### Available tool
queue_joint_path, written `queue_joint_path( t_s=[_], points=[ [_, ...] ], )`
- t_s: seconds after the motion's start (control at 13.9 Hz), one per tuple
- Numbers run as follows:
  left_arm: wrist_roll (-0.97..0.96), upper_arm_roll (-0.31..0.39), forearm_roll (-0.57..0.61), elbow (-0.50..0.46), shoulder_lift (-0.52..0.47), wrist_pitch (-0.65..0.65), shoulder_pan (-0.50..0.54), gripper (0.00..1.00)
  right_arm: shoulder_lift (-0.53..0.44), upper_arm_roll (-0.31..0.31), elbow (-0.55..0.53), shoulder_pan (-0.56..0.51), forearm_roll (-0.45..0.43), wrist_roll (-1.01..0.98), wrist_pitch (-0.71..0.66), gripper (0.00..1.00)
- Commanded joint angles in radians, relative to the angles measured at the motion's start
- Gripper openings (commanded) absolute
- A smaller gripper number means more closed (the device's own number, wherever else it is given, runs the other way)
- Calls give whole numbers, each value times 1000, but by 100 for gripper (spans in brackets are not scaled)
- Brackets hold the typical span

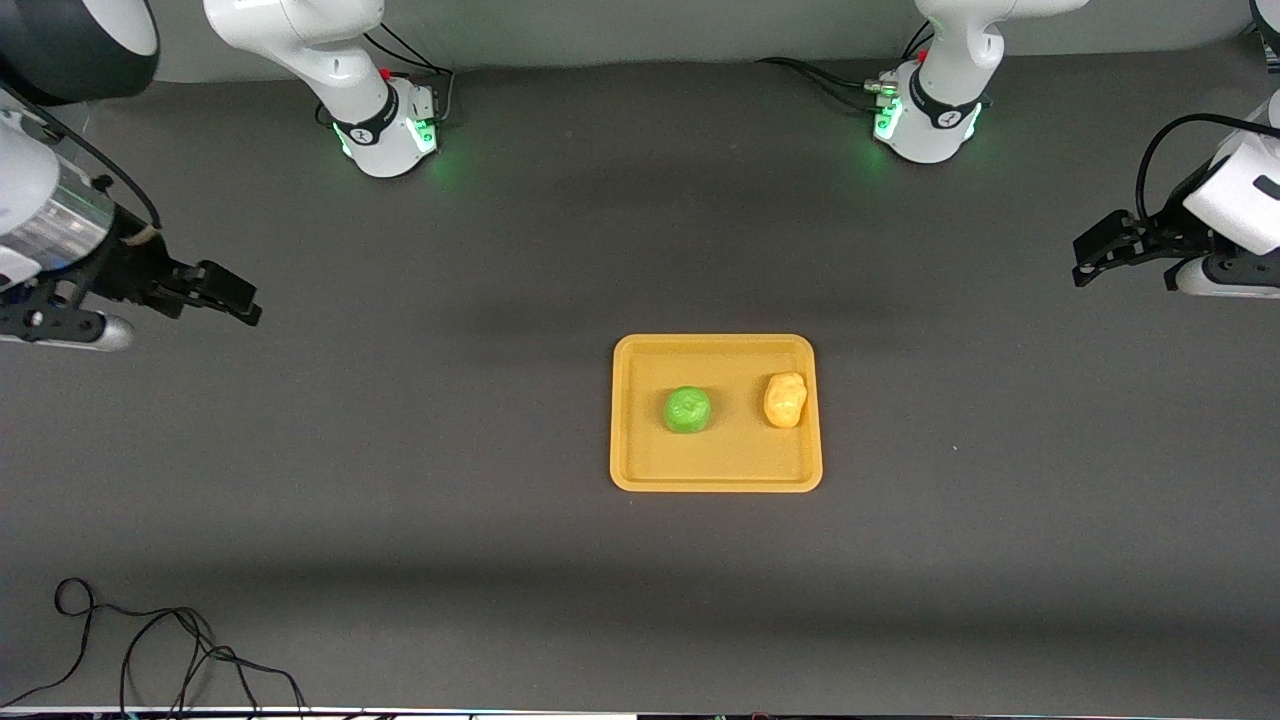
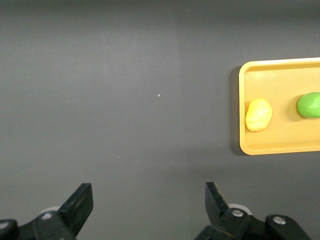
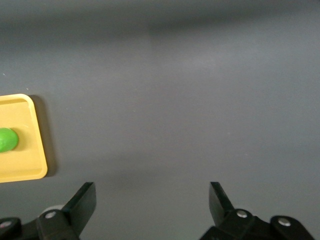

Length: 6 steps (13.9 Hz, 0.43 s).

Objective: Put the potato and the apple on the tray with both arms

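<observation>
The orange-yellow tray [image 1: 640,470] lies in the middle of the table. The green apple [image 1: 688,410] and the yellow potato [image 1: 785,400] rest on it, apart, the potato toward the left arm's end. The left wrist view shows the tray [image 2: 280,72], potato [image 2: 258,114] and apple [image 2: 310,104]. The right wrist view shows a tray corner [image 3: 22,170] and the apple [image 3: 7,139]. My left gripper [image 1: 1095,255] is open and empty, raised over bare table at its end; it shows in its wrist view [image 2: 148,202]. My right gripper [image 1: 235,298] is open and empty over bare table at its end [image 3: 151,202].
Two green-lit arm bases [image 1: 390,130] [image 1: 925,125] stand at the table's edge farthest from the front camera. A loose black cable [image 1: 150,650] lies near the table's nearest edge at the right arm's end. The dark grey table [image 1: 450,500] surrounds the tray.
</observation>
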Motion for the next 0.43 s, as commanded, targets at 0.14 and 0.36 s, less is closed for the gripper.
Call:
queue_joint_path(
  t_s=[0.14,0.36],
  points=[
    [21,2,-9,-22,-11,21,5,100,-71,91,-65,-112,-18,-25,9,100],
    [21,2,-9,-22,-11,21,5,100,-60,88,-65,-106,-18,-24,17,100]
  ],
)
